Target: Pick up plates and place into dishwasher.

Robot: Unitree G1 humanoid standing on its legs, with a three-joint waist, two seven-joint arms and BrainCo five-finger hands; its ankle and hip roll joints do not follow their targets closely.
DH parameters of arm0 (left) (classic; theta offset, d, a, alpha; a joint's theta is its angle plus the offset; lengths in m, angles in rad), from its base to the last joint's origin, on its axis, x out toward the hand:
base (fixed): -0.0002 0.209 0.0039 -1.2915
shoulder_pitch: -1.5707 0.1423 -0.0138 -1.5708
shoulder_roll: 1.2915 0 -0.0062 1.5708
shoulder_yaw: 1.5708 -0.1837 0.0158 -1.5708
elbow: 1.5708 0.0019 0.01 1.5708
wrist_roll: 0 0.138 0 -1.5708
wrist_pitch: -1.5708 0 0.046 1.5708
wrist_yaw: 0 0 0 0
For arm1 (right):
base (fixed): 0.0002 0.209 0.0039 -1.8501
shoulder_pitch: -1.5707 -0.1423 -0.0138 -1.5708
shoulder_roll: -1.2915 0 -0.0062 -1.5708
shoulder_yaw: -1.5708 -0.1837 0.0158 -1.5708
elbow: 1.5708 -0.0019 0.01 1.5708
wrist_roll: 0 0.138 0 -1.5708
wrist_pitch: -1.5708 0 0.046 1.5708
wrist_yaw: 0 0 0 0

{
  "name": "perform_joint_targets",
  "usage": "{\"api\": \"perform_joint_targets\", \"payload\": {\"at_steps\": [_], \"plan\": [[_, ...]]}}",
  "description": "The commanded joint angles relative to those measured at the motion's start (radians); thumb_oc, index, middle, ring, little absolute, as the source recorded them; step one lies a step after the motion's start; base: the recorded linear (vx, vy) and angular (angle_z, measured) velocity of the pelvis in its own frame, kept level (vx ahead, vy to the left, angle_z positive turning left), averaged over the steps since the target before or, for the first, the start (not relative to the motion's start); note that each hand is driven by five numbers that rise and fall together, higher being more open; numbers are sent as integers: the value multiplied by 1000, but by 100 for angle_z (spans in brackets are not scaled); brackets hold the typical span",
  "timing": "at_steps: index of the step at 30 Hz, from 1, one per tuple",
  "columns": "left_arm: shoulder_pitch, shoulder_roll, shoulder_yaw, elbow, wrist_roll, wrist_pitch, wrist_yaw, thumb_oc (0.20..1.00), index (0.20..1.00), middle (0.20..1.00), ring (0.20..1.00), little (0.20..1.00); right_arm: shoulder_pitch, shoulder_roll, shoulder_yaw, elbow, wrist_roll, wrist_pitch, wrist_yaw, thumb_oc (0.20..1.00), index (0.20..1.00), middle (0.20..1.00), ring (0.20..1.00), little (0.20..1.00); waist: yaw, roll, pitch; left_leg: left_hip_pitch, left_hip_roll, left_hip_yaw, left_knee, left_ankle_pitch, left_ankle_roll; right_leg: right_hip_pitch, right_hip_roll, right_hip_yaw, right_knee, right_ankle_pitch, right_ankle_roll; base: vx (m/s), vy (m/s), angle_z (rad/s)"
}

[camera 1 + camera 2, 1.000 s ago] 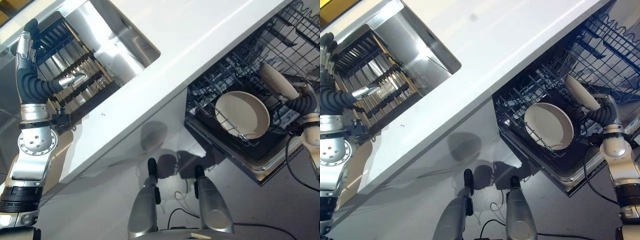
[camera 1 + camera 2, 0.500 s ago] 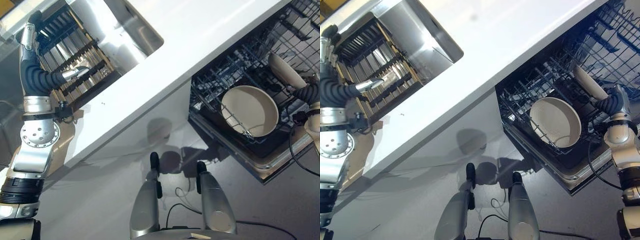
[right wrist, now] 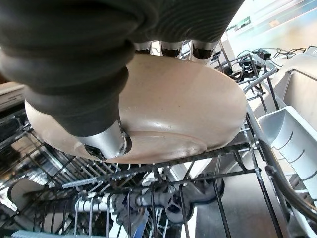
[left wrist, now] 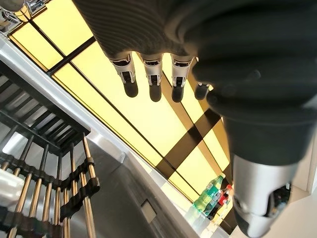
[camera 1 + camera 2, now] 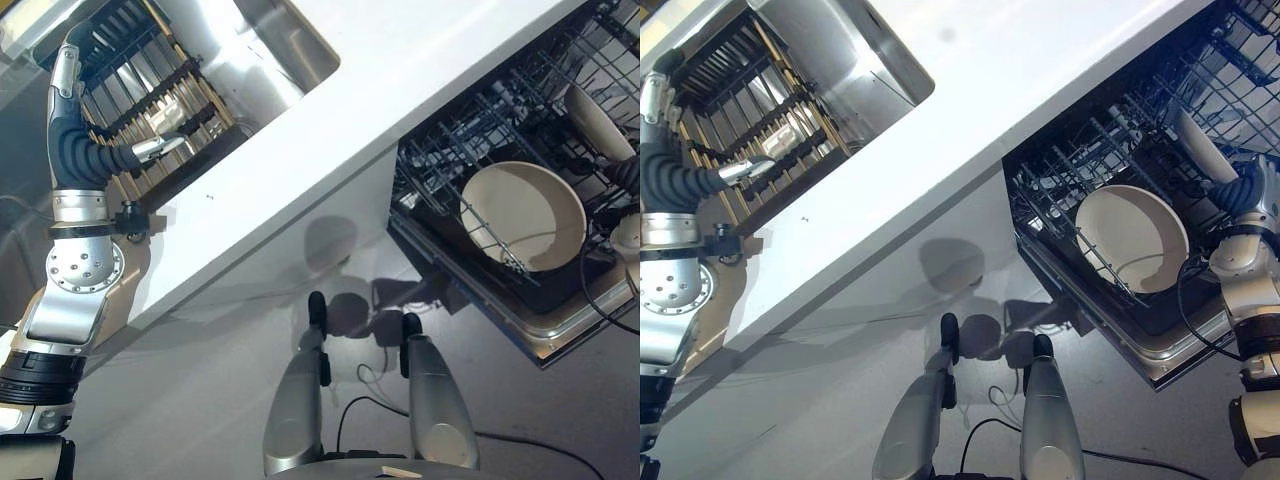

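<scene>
My right hand point(image 3: 105, 141) is shut on a beige plate point(image 3: 188, 99), thumb pressed on its underside and fingers curled over its rim. It holds the plate point(image 5: 598, 120) tilted on edge over the far right of the dishwasher's lower wire rack point(image 5: 470, 130). A second beige plate point(image 5: 522, 215) stands leaning in the rack's near part, to the left of the held one. My left hand point(image 5: 72, 140) is raised over the dish rack point(image 5: 150, 90) in the sink at the far left, open, with straight fingers point(image 4: 151, 74) and nothing in it.
A white counter point(image 5: 400, 70) runs diagonally between the steel sink point(image 5: 290, 50) and the pulled-out dishwasher. The dishwasher's open door point(image 5: 560, 335) juts out below the rack. A grey plastic basket point(image 3: 292, 144) sits outside the rack, beyond its rim. Bottles point(image 4: 213, 196) stand by a window beyond the sink.
The whole picture has shifted, so the camera moved. My right hand has carried the held plate a little farther from the standing plate, deeper over the rack. The left hand stays raised.
</scene>
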Motion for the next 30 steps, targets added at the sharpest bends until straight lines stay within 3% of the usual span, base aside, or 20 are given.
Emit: {"api": "perform_joint_targets", "payload": {"at_steps": [1,2,21,30], "plan": [[-78,2,24,-6,-35,-26,38,1000,1000,1000,1000,1000,36,22,-2,99,33,67,-28,595,595,595,595,595,-42,-10,33,36,19,17,112,-133,-2,66,-54,5,-284,175,31,0,0,0],[-75,3,27,-9,-41,-25,34,1000,1000,1000,1000,1000,40,23,-5,99,34,71,-35,1000,1000,1000,1000,1000,-42,-10,30,39,19,19,112,-134,-2,67,-55,4,-284,175,31,0,0,0],[-24,-31,52,5,-59,-36,4,1000,1000,1000,1000,1000,114,34,-104,-20,-3,46,-93,1000,1000,1000,1000,1000,-64,-25,-24,92,27,40,94,-151,0,110,-54,12,-312,178,37,8,17,-1],[35,-79,85,11,-54,-43,-14,1000,1000,1000,1000,1000,182,52,-231,-269,-77,-9,-164,1000,1000,1000,1000,1000,-93,-29,-69,139,32,58,89,-169,-2,139,-54,27,-324,176,45,42,52,-6]]}}
